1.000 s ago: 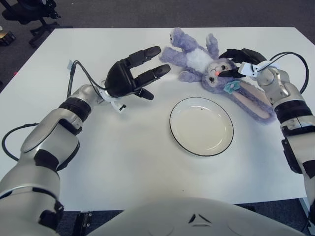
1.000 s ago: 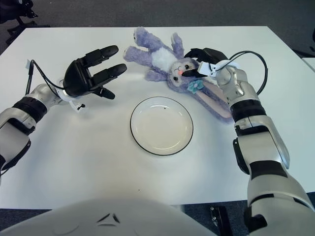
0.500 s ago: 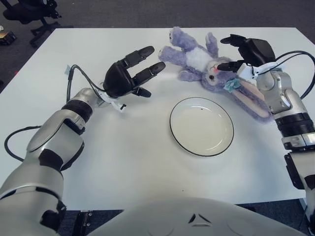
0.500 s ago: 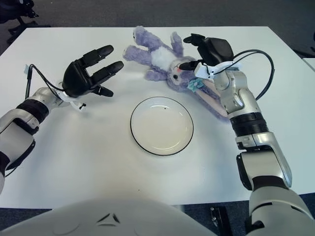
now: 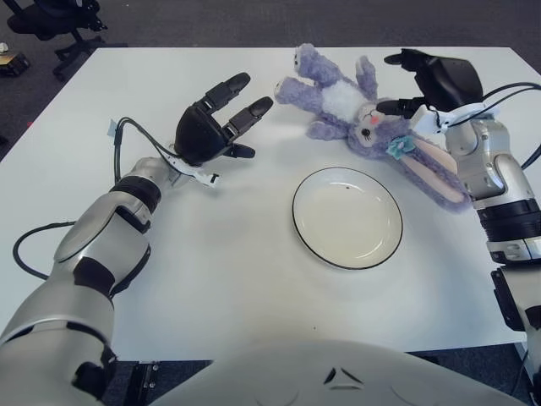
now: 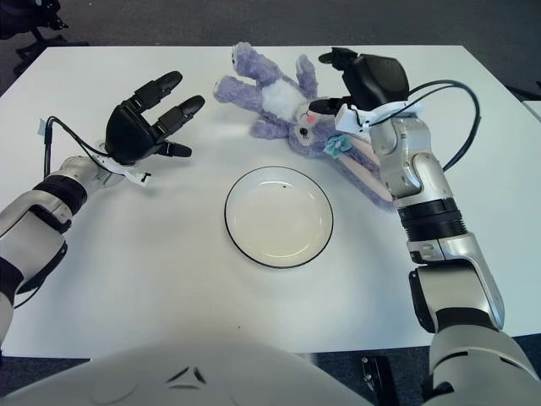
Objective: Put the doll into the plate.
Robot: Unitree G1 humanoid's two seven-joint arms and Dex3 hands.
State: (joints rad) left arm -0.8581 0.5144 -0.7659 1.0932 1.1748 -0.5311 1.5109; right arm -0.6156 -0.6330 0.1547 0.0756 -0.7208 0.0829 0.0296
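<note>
Purple plush rabbit doll (image 5: 355,106) lying flat toward the far side of the white table (image 5: 254,279), legs pointing to the far edge, head nearer, long pink-lined ears (image 5: 431,173) trailing off to the right. Fuzzy pile, white belly, small teal bow by the cheek. Not in the plate; just beyond its far rim, apart from it.

White round plate (image 5: 347,217) with thin dark rim, shallow and glossy, nothing inside, sitting right of the table's middle. Bare tabletop all round it, widest toward the near edge and the left.

Right hand (image 5: 427,80) black, hard-shelled, raised just above the doll's head at the right, fingers spread and grasping nothing; one fingertip (image 5: 380,107) close by the doll's face, contact not discernible. Grey-and-silver forearm running down along the table's right side, black cable looping off the wrist.

Left hand (image 5: 211,123) black too, hovering left of the doll and well apart from the plate, fingers extended toward the doll's feet, released, nothing held. Thin black cable (image 5: 127,135) arching from its wrist over the tabletop.

Dark carpet past the far edge; black office chair base (image 5: 51,21) at far left.
</note>
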